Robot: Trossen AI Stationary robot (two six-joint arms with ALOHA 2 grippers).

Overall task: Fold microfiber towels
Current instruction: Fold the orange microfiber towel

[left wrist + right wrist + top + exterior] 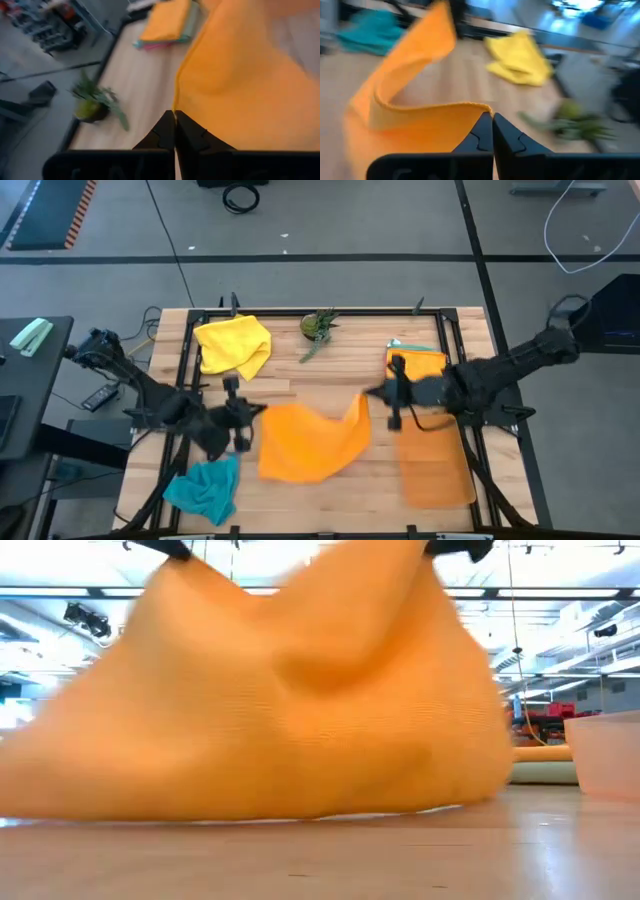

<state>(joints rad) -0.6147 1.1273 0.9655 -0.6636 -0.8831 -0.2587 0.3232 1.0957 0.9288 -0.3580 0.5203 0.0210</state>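
- Left end effector (256, 413) was pinched onto one corner of the orange towel (305, 442).
- Right end effector (372, 392) gripped another corner, raised over the desk (300, 375).

orange towel (270, 710) filling the low view, its top cut off, blurred plant (575, 125) in the wrist views

Overhead, table-level, wrist cameras share orange towel (310, 442)

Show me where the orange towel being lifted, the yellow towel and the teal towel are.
orange towel (305, 442): high view, middle of its draped body.
yellow towel (235, 344): high view, centre of the crumpled heap.
teal towel (205, 488): high view, middle of the bunched cloth.
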